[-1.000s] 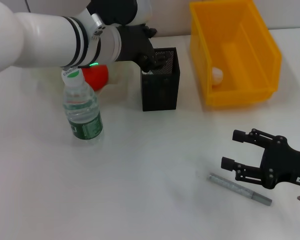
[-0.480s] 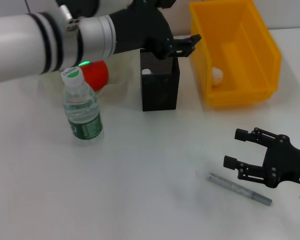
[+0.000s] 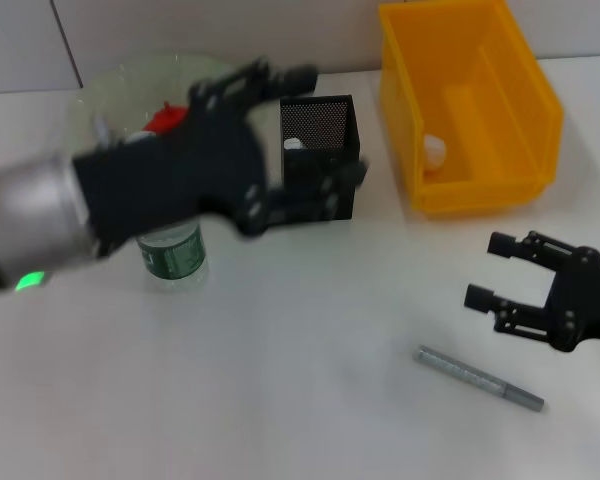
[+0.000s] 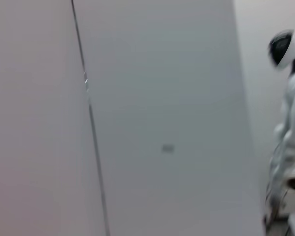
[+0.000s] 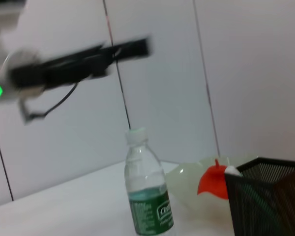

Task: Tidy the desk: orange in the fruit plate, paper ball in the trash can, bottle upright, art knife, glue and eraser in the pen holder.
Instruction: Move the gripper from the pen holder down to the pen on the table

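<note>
The art knife (image 3: 478,378) lies untouched near the desk's front right edge, the spread, empty right gripper (image 3: 507,275) just beyond it. The left gripper (image 3: 315,130), fingers released, has swung away from the pen holder (image 3: 320,170): drop apparently done.

Bare table (image 3: 280,340) across the near middle, open for passage. Far side crowded: bottle (image 3: 172,252) left, holder (image 3: 320,172) centre, bin (image 3: 467,100) right. Knife (image 3: 478,378) lying near right, beside right gripper (image 3: 500,275).
</note>
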{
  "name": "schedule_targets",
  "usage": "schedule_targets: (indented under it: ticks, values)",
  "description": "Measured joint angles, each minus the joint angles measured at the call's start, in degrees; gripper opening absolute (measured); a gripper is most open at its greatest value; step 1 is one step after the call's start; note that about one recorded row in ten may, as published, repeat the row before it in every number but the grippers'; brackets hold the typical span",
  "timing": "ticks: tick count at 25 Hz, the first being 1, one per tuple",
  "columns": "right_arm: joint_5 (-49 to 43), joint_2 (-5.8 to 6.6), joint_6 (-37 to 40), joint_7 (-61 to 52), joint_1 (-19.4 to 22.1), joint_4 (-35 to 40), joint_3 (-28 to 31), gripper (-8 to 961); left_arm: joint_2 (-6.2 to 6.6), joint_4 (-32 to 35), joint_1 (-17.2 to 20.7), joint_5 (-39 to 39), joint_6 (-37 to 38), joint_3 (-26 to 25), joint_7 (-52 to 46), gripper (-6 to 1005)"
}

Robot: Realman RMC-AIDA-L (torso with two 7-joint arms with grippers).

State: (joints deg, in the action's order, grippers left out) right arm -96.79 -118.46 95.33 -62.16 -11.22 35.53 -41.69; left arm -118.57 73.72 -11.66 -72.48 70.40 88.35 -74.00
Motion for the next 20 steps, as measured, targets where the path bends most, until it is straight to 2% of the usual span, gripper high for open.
schedule_targets:
  ticks: [2, 5, 6, 8, 9, 10, 11, 13, 14, 15, 16, 17, 18, 19, 20]
  values:
    - [-0.1, 0.02, 0.9, -2.0, 0.2, 1.8, 0.9, 798, 0.01, -9.8, 0.4, 5.8, 8.9, -2.7, 8.8, 865]
    - [-0.3, 0.04, 3.0, -6.2, 0.7, 5.9, 2.4, 798, 0.06, -23.4, -0.2, 8.7, 17.6, -6.0, 18.8, 865]
    - [-0.3, 0.09, 4.6, -10.5, 1.1, 10.0, 3.0, 798, 0.05, -28.6, -0.7, 9.1, 19.8, -7.3, 21.8, 865]
    - [-0.4, 0.11, 5.2, -12.8, 1.3, 12.1, 3.1, 798, 0.07, -37.8, -1.6, 9.4, 22.8, -9.2, 28.1, 865]
    - [-0.4, 0.15, 6.1, -18.5, 1.5, 17.2, 3.4, 798, 0.07, -45.2, -2.3, 9.3, 23.8, -10.0, 34.2, 865]
    - [-0.4, 0.15, 6.1, -18.5, 1.5, 17.2, 3.4, 798, 0.07, -45.2, -2.3, 9.3, 23.8, -10.0, 34.2, 865]
    - [-0.9, 0.15, 6.8, -23.3, 1.5, 21.9, 3.5, 798, 0.07, -48.0, -2.6, 9.2, 24.0, -10.0, 36.6, 865]
    - [-1.7, 0.16, 7.1, -26.1, 1.3, 24.7, 3.5, 797, -0.06, -53.3, -3.2, 9.1, 23.5, -9.8, 41.0, 865]
    - [-4.6, 0.16, 7.3, -31.9, 0.4, 30.7, 3.6, 797, -0.18, -55.6, -3.7, 9.1, 23.1, -9.8, 42.3, 865]
    - [-4.6, 0.16, 7.3, -31.9, 0.4, 30.7, 3.6, 797, -0.18, -55.6, -3.7, 9.1, 23.1, -9.8, 42.3, 865]
    - [-9.6, 0.16, 7.6, -38.0, -1.2, 36.4, 3.5, 797, -0.23, -56.8, -3.9, 9.2, 22.7, -9.8, 42.9, 865]
    - [-9.6, 0.16, 7.6, -38.0, -1.2, 36.4, 3.5, 796, -0.23, -56.8, -3.9, 9.2, 22.7, -9.8, 42.9, 865]
    - [-12.4, 0.16, 7.9, -41.6, -2.4, 38.9, 3.3, 796, -0.34, -59.1, -4.5, 9.4, 21.3, -9.8, 43.6, 865]
    - [-20.3, 0.16, 9.8, -49.0, -5.8, 44.4, 2.9, 796, -0.35, -59.6, -4.6, 9.4, 20.3, -9.8, 43.7, 864]
    - [-20.3, 0.16, 9.8, -49.0, -5.8, 44.4, 2.9, 796, -0.35, -59.6, -4.6, 9.4, 20.3, -9.8, 43.7, 864]
